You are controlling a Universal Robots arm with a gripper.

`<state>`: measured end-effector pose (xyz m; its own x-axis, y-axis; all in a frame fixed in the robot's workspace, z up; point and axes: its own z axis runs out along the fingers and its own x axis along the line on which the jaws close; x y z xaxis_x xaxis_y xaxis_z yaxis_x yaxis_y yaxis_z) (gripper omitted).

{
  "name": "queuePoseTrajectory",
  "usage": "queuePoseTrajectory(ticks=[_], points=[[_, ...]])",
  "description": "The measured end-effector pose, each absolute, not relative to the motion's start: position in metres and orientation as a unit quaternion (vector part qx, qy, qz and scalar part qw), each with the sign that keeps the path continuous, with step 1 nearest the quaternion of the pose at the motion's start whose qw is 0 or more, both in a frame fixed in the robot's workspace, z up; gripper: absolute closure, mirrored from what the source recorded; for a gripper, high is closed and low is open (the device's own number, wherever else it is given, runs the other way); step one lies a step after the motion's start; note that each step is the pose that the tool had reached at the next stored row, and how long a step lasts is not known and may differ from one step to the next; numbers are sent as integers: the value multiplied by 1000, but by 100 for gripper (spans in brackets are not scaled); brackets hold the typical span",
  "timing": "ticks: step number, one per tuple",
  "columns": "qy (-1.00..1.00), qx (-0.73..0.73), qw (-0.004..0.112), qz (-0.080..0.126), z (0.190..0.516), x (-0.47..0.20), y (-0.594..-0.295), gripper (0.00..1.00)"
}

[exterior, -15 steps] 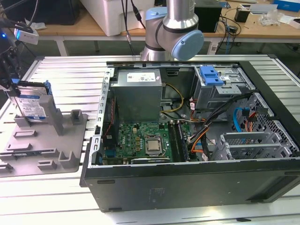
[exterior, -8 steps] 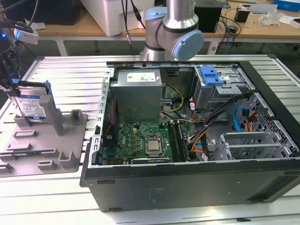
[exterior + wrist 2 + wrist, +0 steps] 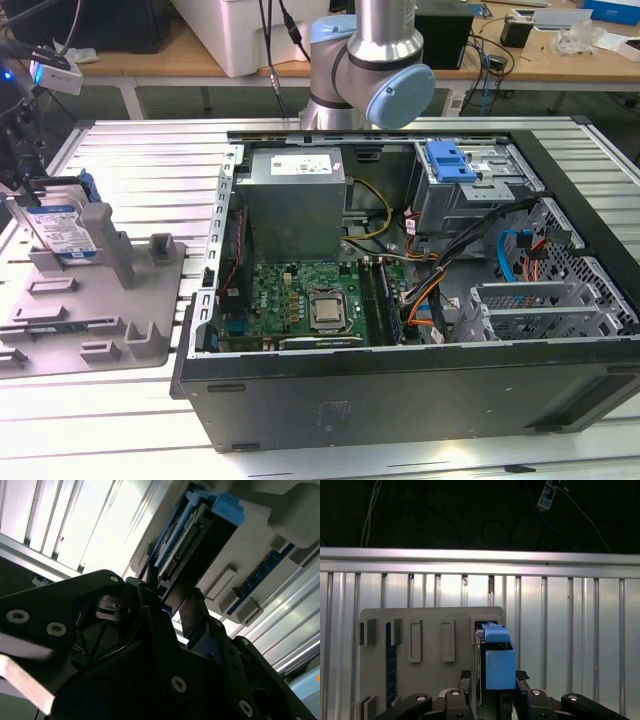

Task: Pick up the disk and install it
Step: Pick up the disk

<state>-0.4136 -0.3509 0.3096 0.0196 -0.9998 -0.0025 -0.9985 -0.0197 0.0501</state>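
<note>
While the black gripper point(image 3: 492, 681) straddled the silver hard disk point(image 3: 498, 662) in its blue carrier frame, standing in the grey fixture plate point(image 3: 430, 630), clamping could not be told | judged: the grasp wants a square, centred bearing on the frame | exterior view added the open black computer case point(image 3: 400, 400), well apart from the disk; first wrist view gave the alignment.

Nothing legible. The flat silver disk point(image 3: 58, 243), blue-framed, bears a white-and-blue label point(image 3: 62, 222), the large grey metal power-supply box point(image 3: 292, 215) a white sticker point(image 3: 303, 165); both too small to read.
</note>
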Motion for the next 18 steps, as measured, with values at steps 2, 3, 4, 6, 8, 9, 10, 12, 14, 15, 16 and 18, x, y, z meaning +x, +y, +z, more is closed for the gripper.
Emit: queuePoseTrajectory(ticks=[2, 3, 4, 6, 8, 9, 10, 12, 14, 15, 16, 18], points=[[-700, 714, 17, -18, 310, -415, -351, 55], [-700, 714, 17, -18, 310, -416, -350, 55], [-700, 714, 17, -18, 310, -418, -349, 55], [-700, 714, 17, -18, 310, -420, -346, 55], [-700, 714, 17, -18, 309, -424, -340, 55], [-700, 714, 16, -18, 309, -426, -338, 55], [-700, 714, 16, -18, 309, -427, -337, 55], [-700, 714, 15, -17, 309, -433, -336, 55], [-700, 714, 15, -16, 309, -436, -336, 55], [-700, 714, 15, -16, 309, -436, -336, 55], [-700, 714, 15, -16, 309, -436, -336, 55], [-700, 714, 15, -16, 310, -436, -336, 55]])
